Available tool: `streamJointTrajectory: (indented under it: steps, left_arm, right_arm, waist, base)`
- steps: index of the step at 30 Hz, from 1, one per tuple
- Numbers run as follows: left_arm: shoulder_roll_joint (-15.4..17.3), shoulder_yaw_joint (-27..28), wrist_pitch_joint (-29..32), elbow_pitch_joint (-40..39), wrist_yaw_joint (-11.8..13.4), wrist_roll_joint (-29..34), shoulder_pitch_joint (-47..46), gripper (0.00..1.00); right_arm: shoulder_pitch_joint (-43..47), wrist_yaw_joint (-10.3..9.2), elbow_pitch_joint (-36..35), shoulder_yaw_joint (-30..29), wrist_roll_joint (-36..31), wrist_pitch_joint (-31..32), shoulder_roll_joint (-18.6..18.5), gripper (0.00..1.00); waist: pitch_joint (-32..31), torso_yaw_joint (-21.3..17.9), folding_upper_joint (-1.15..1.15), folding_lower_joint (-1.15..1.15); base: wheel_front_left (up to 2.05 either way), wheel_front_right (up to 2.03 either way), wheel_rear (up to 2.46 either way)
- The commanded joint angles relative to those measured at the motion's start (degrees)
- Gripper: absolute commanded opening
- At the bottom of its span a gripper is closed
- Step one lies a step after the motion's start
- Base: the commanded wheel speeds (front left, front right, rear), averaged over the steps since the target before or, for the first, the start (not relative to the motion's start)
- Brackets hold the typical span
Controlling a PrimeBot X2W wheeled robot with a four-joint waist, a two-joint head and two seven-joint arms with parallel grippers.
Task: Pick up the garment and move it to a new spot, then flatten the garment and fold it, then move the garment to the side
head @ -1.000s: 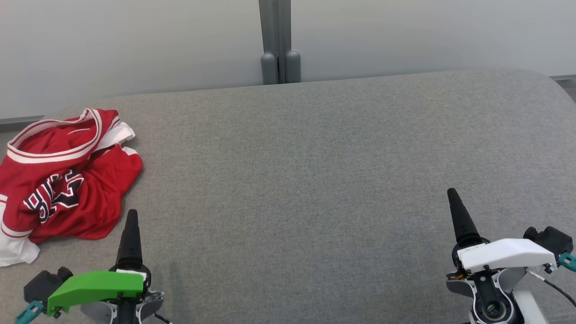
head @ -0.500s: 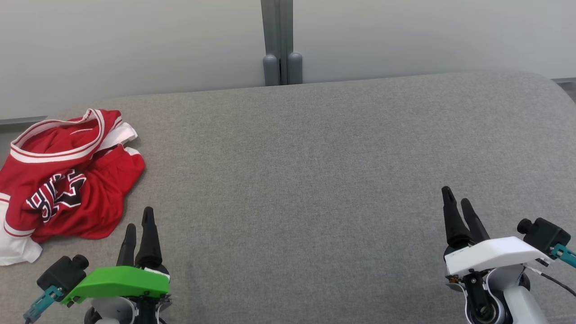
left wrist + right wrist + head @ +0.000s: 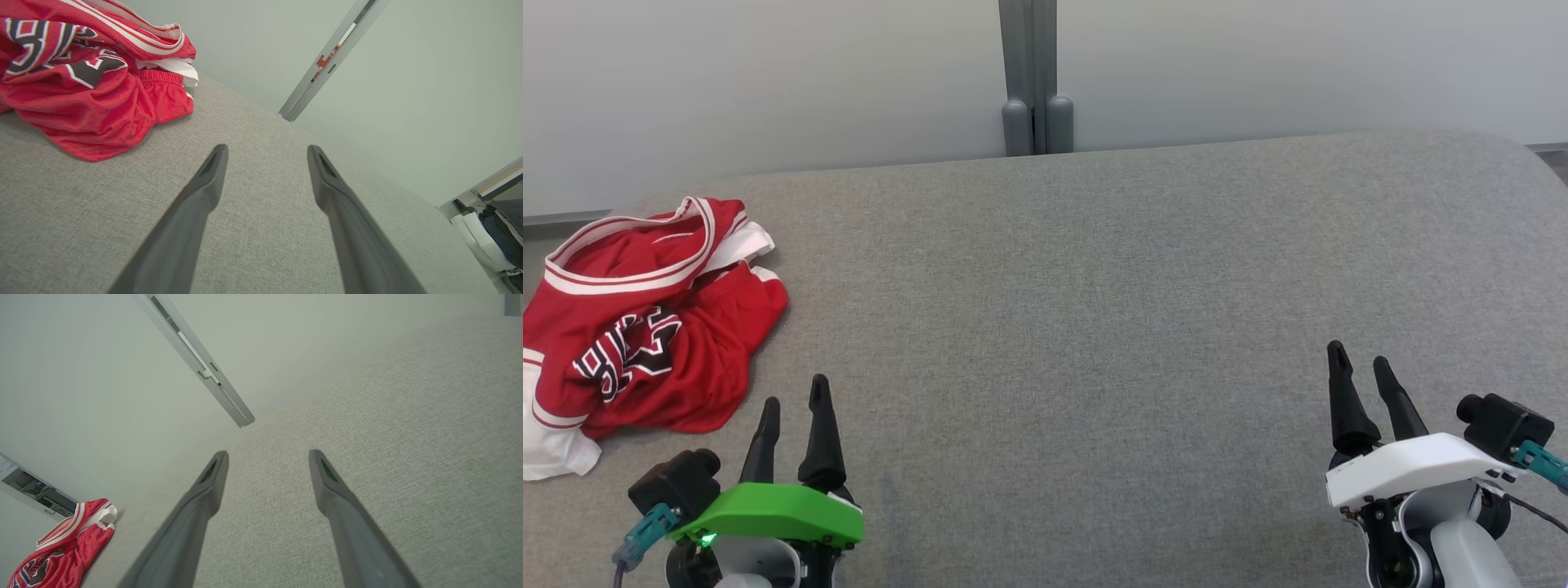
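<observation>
garment (image 3: 645, 327): red jersey with white trim, crumpled heap, left edge of head view, lying on grey fabric surface (image 3: 1094, 286)
left gripper (image 3: 795, 392): lower left, released, fingers spread, nothing between them; near the garment's lower right edge, not touching
right gripper (image 3: 1358, 354): lower right, released, empty; well apart from garment
backdrop: pale wall (image 3: 768, 82), grey post (image 3: 1036, 82) top centre

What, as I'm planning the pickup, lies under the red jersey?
The red jersey lies crumpled on the grey cushion; white fabric pokes out at its edges. Anything beneath the heap is covered.
</observation>
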Motion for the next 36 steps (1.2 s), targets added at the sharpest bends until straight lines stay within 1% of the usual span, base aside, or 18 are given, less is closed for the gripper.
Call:
streamJointTrajectory:
  steps: [1, 18, 36]
  left_arm:
    - [0.43, -0.21, -0.64, -0.61, 0.22, 2.19, -0.22, 1.00]
    - [0.52, -2.02, -3.11, -0.27, 0.64, 12.62, 0.35, 1.00]
    - [0.60, -3.43, -5.34, 0.41, 1.11, 20.88, 0.70, 1.00]
  right_arm:
    - [-1.35, 0.27, -0.31, -0.19, -2.10, -0.70, -0.34, 1.00]
    - [-0.95, 0.25, -0.33, 0.60, -12.56, -3.15, -0.41, 1.00]
    - [-0.77, 0.26, 0.61, 1.68, -20.28, -5.38, -0.47, 1.00]
  waist:
    - [0.05, 0.02, 0.00, 0.00]
    - [-0.05, 0.44, 0.00, 0.00]
    - [-0.22, 0.67, 0.00, 0.00]
  base:
    - [0.00, 0.00, 0.00]
    - [0.00, 0.00, 0.00]
    - [0.00, 0.00, 0.00]
